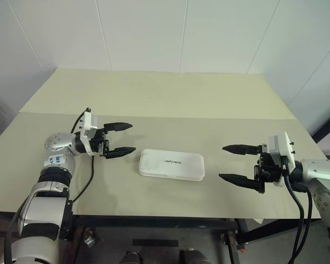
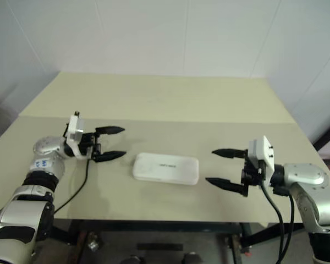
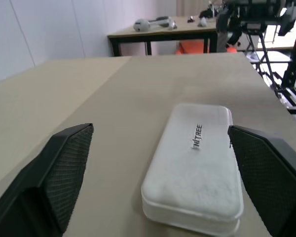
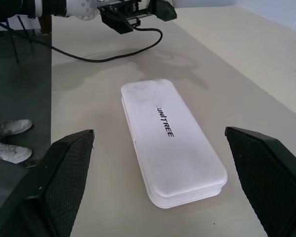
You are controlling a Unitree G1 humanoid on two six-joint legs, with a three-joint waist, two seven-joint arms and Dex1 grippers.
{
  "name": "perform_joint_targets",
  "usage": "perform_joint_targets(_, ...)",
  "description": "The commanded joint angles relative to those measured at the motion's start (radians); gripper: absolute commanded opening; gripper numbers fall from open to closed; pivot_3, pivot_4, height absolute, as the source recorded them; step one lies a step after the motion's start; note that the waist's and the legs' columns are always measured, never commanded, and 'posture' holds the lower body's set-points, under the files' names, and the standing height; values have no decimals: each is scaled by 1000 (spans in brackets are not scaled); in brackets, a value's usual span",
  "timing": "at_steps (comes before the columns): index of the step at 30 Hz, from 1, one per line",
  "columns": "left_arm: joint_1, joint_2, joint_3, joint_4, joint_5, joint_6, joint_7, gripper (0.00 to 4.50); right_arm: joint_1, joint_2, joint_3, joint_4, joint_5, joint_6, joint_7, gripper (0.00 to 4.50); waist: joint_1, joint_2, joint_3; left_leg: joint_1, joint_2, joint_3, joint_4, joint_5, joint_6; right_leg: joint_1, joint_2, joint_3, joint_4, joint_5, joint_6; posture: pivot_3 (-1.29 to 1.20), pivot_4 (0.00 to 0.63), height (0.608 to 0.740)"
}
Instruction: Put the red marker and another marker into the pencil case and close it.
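The right claw (image 1: 241, 163) hangs released, fingers spread, just to the right of the pencil case (image 1: 171, 164). The case lies flat on the counter (image 1: 170, 104) with its lid shut, lettering up. The left claw (image 1: 119, 139) is spread too, near the case's left end, touching nothing.

Pencil case (image 4: 170, 140): white hard plastic, matt, faintly grainy lid, dark printed lettering, rounded smooth edges. Table (image 1: 154, 99): pale beige top, matt, smooth, seam across. Left gripper (image 1: 120, 139) and right gripper (image 1: 241, 163): black plastic fingers (image 3: 64, 173), inner pads finely ribbed, matt. Wrist housings: white glossy plastic. Arm shells: silver-grey, satin sheen. Cable (image 4: 113, 54): black, rubbery, smooth. Wall: white smooth panels.
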Motion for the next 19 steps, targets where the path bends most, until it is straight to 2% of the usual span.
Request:
perform_joint_targets(1,-7,30,-27,-5,-25,-12,-112,4489,-25,-30,-26,13,0,-20,19,4500,1,0,0,0,0,0,0,0,0,0,0,0,0,0,0,0,150,740)
perform_joint_targets(8,1,6,-34,-13,-59,-58,-112,4489,35,-56,-93,30,5,-12,4,4500,5,0,0,0,0,0,-1,-1,0,0,0,-1,-1,-1,-1,0,150,740)
perform_joint_targets(13,9,15,-116,-25,-96,-33,-112,4489,89,-39,-110,-52,26,21,-50,4500,5,0,0,0,0,0,0,-2,0,0,0,0,-1,-1,-1,0,150,740)
perform_joint_targets(19,-16,12,-148,-22,-131,-20,-112,4489,169,4,-135,-165,69,40,-130,4500,4,0,0,0,0,0,0,-2,0,0,1,0,-1,-1,-2,0,150,740)
